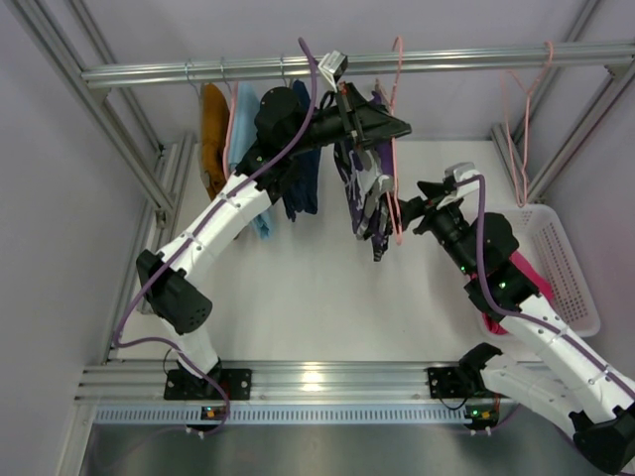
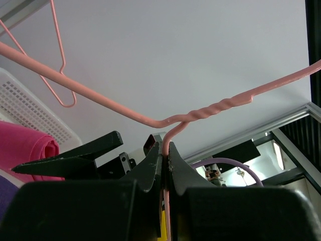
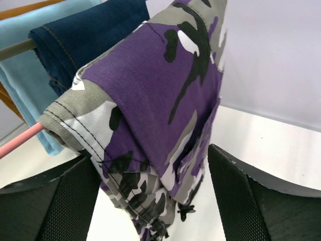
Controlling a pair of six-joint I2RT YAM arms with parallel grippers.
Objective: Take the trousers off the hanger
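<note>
1. On the white table (image 1: 327, 307), at its right edge, a white perforated plastic basket (image 1: 573, 260) is placed.
2. Across the far end, a horizontal aluminium rail (image 1: 198, 72) is mounted. An orange garment (image 1: 211, 134), a light blue garment (image 1: 245, 119) and dark navy denim (image 1: 303, 183) are hung from it.
3. The purple, grey-white and black camouflage cloth trousers (image 3: 165, 85) are draped, folded, over the lower bar of the pink wire hanger (image 2: 215, 109), just right of the denim.
4. The plain magenta-pink cloth trousers (image 1: 528, 273) are seen lying in the basket, partly hidden by the right arm.
5. The hanger's hook is seen crossing the rail in the top view.
6. The left gripper (image 2: 164, 150) is clenched on the hanger's neck, just below the twisted wire.
7. The right gripper (image 3: 150, 156) is spread wide; its two black fingers (image 3: 251, 201) are set on either side of the camouflage trousers' lower fold. Contact cannot be confirmed.
</note>
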